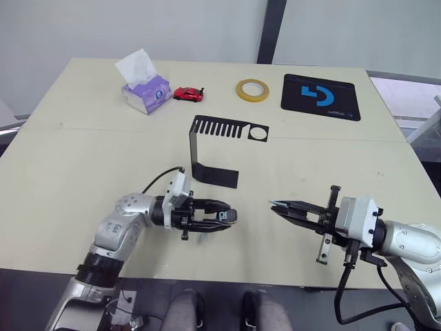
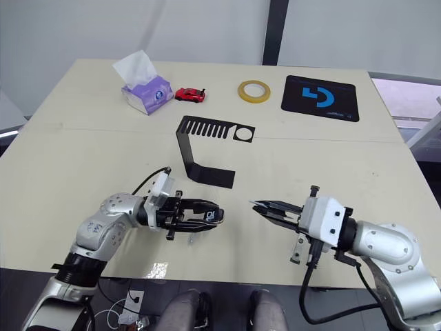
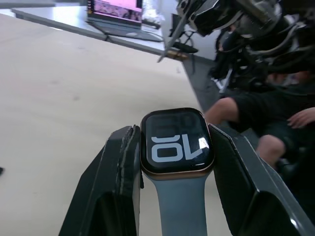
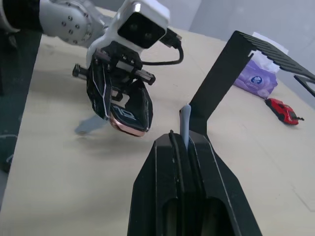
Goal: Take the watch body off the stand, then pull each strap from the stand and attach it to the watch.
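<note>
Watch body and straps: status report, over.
Left gripper shut on watch body, one strap attached. Right gripper shut on second strap. Stand bare. Nothing between them.

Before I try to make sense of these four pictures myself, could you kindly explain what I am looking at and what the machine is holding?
This is a two-armed humanoid robot at a table. Two pictures look down from cameras in its head; the other two come from cameras on its wrists, looking along the fingers. The left gripper is shut on the watch body, which already has one grey-blue strap fitted. The right gripper pinches the second strap, its tip poking out between the fingers. Behind them stands the black stand, now bare. Along the far edge lie a tissue box, a red toy car, a tape roll and a black mousepad.
</note>
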